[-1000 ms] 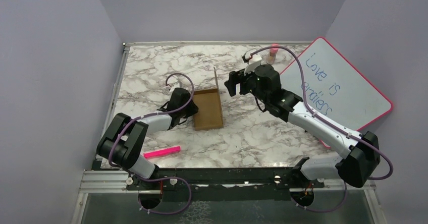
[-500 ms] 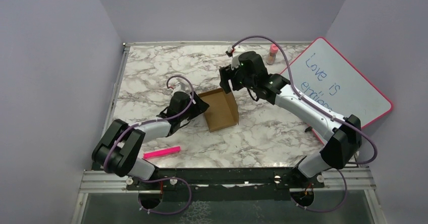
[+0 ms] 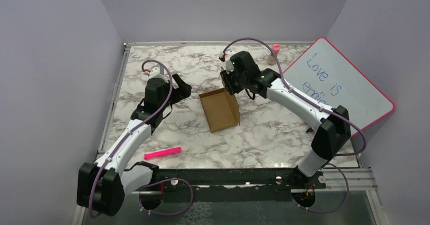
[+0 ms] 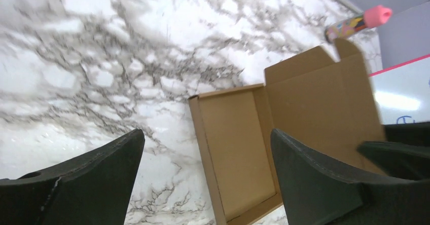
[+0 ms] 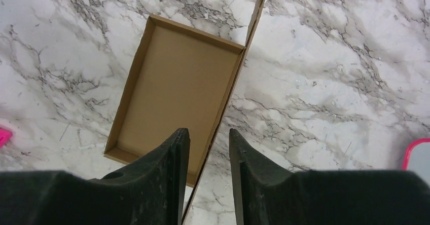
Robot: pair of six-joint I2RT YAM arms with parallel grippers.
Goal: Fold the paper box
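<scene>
The paper box (image 3: 220,114) is a brown cardboard tray lying open on the marble table, with its lid flap (image 5: 238,68) standing upright along its right side. In the top view my right gripper (image 3: 229,82) hangs over the box's far right corner. In the right wrist view the right gripper (image 5: 208,131) straddles the flap's top edge. Its jaws are narrow, and a gap still shows beside the flap. My left gripper (image 3: 183,89) hovers left of the box, apart from it. In the left wrist view the left gripper (image 4: 205,134) is wide open left of the box (image 4: 238,154), holding nothing.
A pink marker (image 3: 162,153) lies near the front left. A pink-framed whiteboard (image 3: 345,88) leans at the right. A small pink-capped bottle (image 3: 275,52) stands at the back. Purple walls enclose the table on three sides.
My left gripper let go of the box's left side, opened wide and pulled up and back. My right gripper moved down onto the upright flap while narrowing. The box turned slightly.
</scene>
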